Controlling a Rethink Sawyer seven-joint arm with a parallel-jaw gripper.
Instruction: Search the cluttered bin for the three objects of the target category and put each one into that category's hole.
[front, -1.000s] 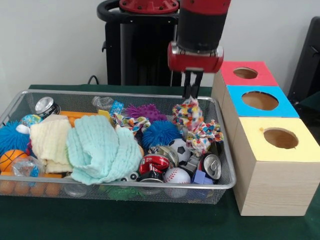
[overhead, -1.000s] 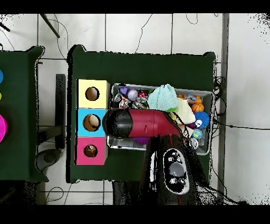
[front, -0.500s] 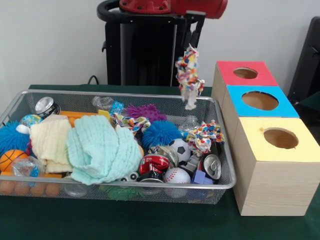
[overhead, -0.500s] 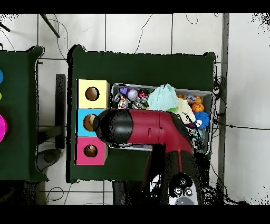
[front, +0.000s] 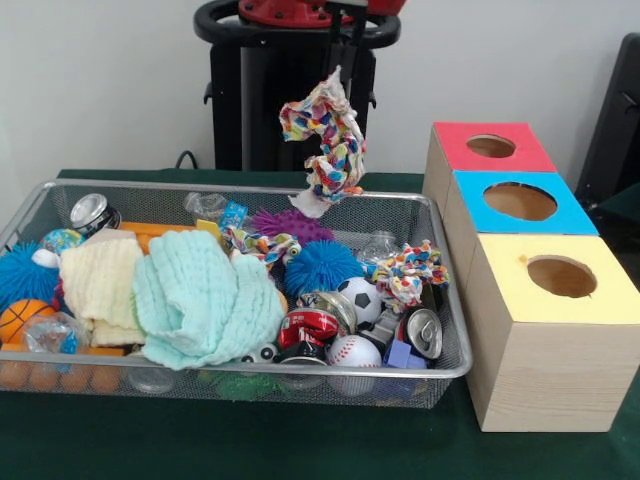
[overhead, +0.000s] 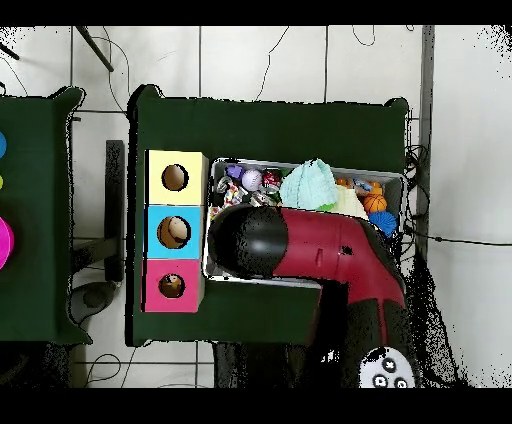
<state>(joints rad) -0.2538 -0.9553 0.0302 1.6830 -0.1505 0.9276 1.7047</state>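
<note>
Dark green cloth-covered table (front: 300, 445) sits on a white tiled floor (overhead: 260, 60) with thin black cables (overhead: 275, 50) trailing across it. A second green table (overhead: 35, 215) stands close by at one side, with a round pink item (overhead: 4, 243) at its edge, against a plain white wall (front: 100, 80).

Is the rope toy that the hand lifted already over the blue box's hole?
No. In the front view the rope toy hangs from the hand above the wire bin, well short of the blue box.
</note>
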